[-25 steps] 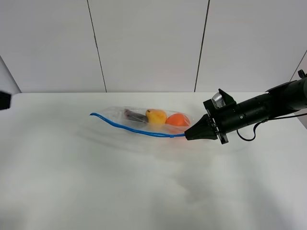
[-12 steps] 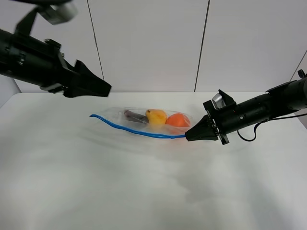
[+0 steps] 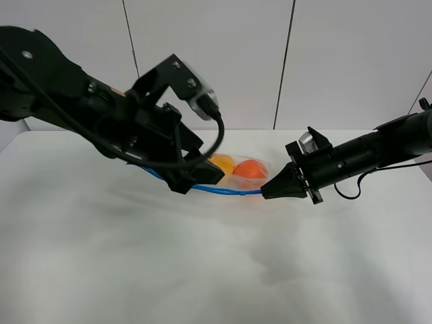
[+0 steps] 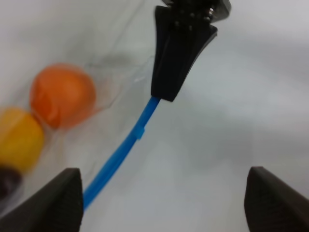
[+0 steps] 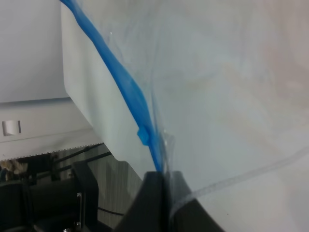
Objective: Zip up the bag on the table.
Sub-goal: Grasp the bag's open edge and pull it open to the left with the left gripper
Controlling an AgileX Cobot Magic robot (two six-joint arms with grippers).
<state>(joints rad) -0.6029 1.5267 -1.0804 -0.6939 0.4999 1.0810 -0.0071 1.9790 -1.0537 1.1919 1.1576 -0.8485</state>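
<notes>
**Inspector:** Location of the bag?

**Recorder:** The bag (image 3: pixel 260 164) lies on the table (image 3: pixel 216 270), toward the far side and about mid-width in the high view. It is clear plastic. An orange (image 3: pixel 250 169) and a yellow pear (image 3: pixel 224 162) show through it, side by side. The left wrist view catches the edge of a dark vegetable (image 4: pixel 7 181) just beyond the pear.

**Inspector:** Zipper strip?

**Recorder:** The blue zipper strip (image 3: pixel 233 190) runs along the near edge of the bag. In the high view the left arm hides its left portion. A small nub (image 4: pixel 140 131) sits on the strip near its right end.

**Inspector:** Right gripper?

**Recorder:** The right gripper (image 3: pixel 264 192) is clenched, its tips pinching the right end of the zipper strip. The right wrist view agrees: strip and plastic film enter between the closed tips.

**Inspector:** Left gripper?

**Recorder:** The left gripper (image 3: pixel 199 180) is released, fingers (image 4: pixel 67 198) spread wide and grasping nothing. It hangs over the middle of the bag. In its wrist view the strip passes close to one finger. I cannot tell whether they touch.

**Inspector:** Spacing of the two grippers?

**Recorder:** Apart, with the orange between them in the high view.
</notes>
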